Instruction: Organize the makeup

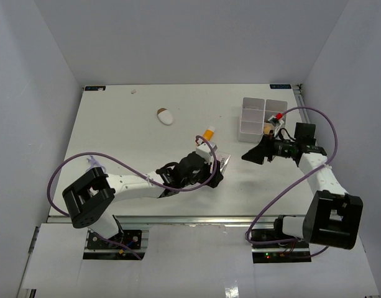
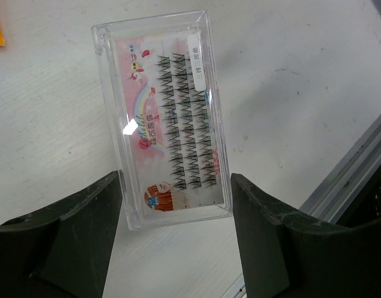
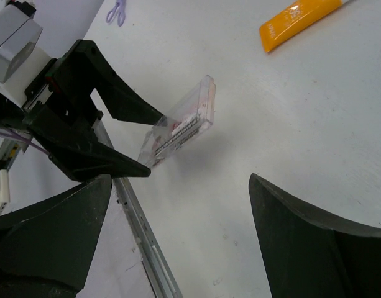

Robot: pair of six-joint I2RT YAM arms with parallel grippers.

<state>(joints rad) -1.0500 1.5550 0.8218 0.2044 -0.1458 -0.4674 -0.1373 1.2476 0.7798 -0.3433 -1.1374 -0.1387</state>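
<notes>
left gripper [image 2: 176,176] straddles the near end of the palette [image 2: 162,118], one finger at each long side, jaws spread about as wide as the case. the fingers sit right at its edges and press it. the palette is held up above the table, short of the box [image 1: 252,102]. in the right wrist view it seems tilted, one side raised. a hold across the narrow width makes sense: a flat clear case offers little else to catch.

right gripper [image 1: 257,155] hangs wide open and empty just in front of the box, probably moving in to take the palette from the other arm. the tube [image 1: 208,133] lies just beyond the left gripper, and the oval piece [image 1: 166,116] lies farther back, alone. a tan piece [image 1: 266,128] sits in one of the box's near cells. by my reading, the step in hand is handing over the palette for the box, with most of the sorting left.
</notes>
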